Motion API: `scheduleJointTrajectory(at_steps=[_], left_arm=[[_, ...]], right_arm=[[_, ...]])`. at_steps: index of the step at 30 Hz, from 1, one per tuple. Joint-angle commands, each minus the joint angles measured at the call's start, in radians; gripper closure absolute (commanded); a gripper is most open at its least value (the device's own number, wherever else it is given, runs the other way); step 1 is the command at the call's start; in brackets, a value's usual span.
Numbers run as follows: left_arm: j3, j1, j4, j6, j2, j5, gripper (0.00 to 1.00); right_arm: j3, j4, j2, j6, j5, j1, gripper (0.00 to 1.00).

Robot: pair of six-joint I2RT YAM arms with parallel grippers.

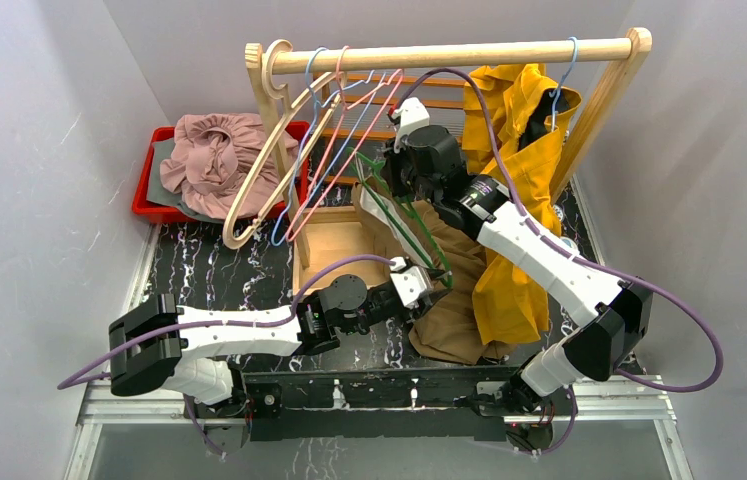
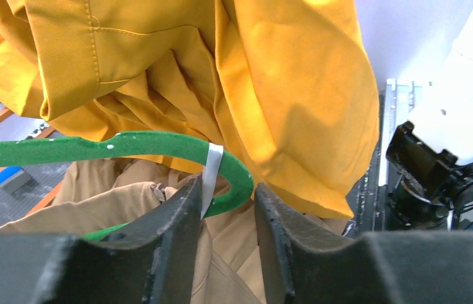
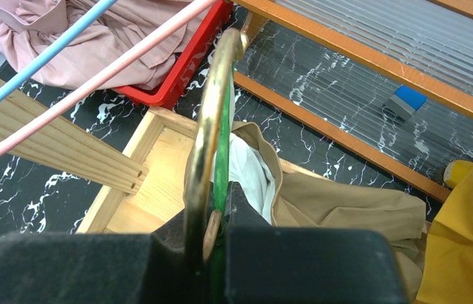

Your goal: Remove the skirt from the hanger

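A tan skirt [image 1: 449, 300] hangs from a green hanger [image 1: 404, 215] with a brass hook [image 3: 205, 126]. My right gripper [image 1: 396, 172] is shut on the green hanger at its neck, holding it off the rack. My left gripper [image 1: 427, 285] is at the hanger's lower end. In the left wrist view its jaws [image 2: 226, 209] stand slightly apart around the hanger's rounded end [image 2: 237, 174], where a white loop [image 2: 211, 171] of the skirt [image 2: 126, 196] hangs over the green bar. The loop lies against the left finger [image 2: 180, 221].
A yellow garment [image 1: 519, 180] hangs on the wooden rack [image 1: 449, 55] right beside the skirt. Several empty hangers [image 1: 319, 150] hang at the rack's left. A red bin [image 1: 154, 195] holds pink cloth. A wooden tray [image 1: 334, 245] sits below.
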State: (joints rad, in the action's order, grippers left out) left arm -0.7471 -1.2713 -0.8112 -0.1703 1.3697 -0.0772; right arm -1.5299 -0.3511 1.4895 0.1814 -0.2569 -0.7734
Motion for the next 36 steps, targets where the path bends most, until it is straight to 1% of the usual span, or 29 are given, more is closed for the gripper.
scheduleJointTrajectory(at_steps=[1, 2, 4, 6, 7, 10, 11, 12, 16, 17, 19, 21, 22, 25, 28, 32, 34, 35, 36], left_arm=[[-0.018, -0.002, -0.028, 0.025, -0.010, 0.086, 0.72], [-0.012, -0.003, -0.028, 0.028, -0.016, 0.100, 0.78], [0.000, -0.007, -0.024, 0.038, -0.030, 0.126, 0.84], [0.012, -0.008, -0.015, 0.055, -0.039, 0.142, 0.93], [0.019, -0.009, -0.010, 0.066, -0.041, 0.144, 0.95], [0.054, -0.010, -0.009, 0.111, -0.056, 0.136, 0.95], [0.064, -0.011, -0.007, 0.139, -0.067, 0.120, 0.91], [0.075, -0.011, 0.000, 0.154, -0.080, 0.103, 0.85], [0.101, -0.010, 0.083, 0.190, -0.139, 0.054, 0.33], [0.119, -0.011, 0.098, 0.198, -0.154, 0.041, 0.22], [0.153, -0.011, 0.113, 0.216, -0.186, 0.013, 0.08], [0.173, -0.012, 0.142, 0.225, -0.210, -0.013, 0.02], [0.179, -0.012, 0.158, 0.231, -0.222, -0.026, 0.02], [0.201, -0.011, 0.154, 0.238, -0.247, -0.054, 0.01], [0.176, -0.012, 0.157, 0.215, -0.237, -0.066, 0.02], [0.130, -0.012, 0.154, 0.213, -0.188, -0.141, 0.02], [0.112, -0.013, 0.136, 0.191, -0.137, -0.152, 0.03], [0.104, -0.011, 0.111, 0.181, -0.100, -0.162, 0.04], [0.097, -0.012, 0.094, 0.179, -0.074, -0.183, 0.08]], right_arm=[[-0.068, 0.061, -0.005, 0.012, 0.013, 0.000, 1.00], [-0.070, 0.059, -0.005, 0.012, 0.013, 0.000, 1.00], [-0.069, 0.057, -0.003, 0.013, 0.013, -0.001, 1.00], [-0.070, 0.055, -0.002, 0.015, 0.013, 0.000, 1.00], [-0.070, 0.053, 0.000, 0.016, 0.012, 0.000, 1.00], [-0.082, 0.041, 0.007, 0.018, 0.011, -0.001, 1.00], [-0.088, 0.036, 0.009, 0.018, 0.012, 0.000, 1.00], [-0.093, 0.031, 0.008, 0.018, 0.012, -0.001, 1.00], [-0.099, 0.019, -0.003, 0.015, 0.012, -0.001, 1.00], [-0.100, 0.013, -0.007, 0.018, 0.016, -0.001, 1.00], [-0.104, -0.001, -0.012, 0.026, 0.030, -0.001, 1.00], [-0.099, -0.008, -0.024, 0.035, 0.038, 0.000, 1.00], [-0.095, -0.008, -0.031, 0.038, 0.040, -0.001, 1.00], [-0.086, -0.008, -0.046, 0.057, 0.035, 0.000, 1.00], [-0.081, 0.004, -0.052, 0.072, 0.051, -0.001, 1.00], [-0.087, -0.001, -0.052, 0.079, 0.058, 0.000, 1.00], [-0.090, 0.002, -0.055, 0.087, 0.057, 0.000, 1.00], [-0.091, 0.006, -0.056, 0.092, 0.058, 0.000, 1.00], [-0.094, 0.008, -0.058, 0.097, 0.059, 0.000, 1.00]])
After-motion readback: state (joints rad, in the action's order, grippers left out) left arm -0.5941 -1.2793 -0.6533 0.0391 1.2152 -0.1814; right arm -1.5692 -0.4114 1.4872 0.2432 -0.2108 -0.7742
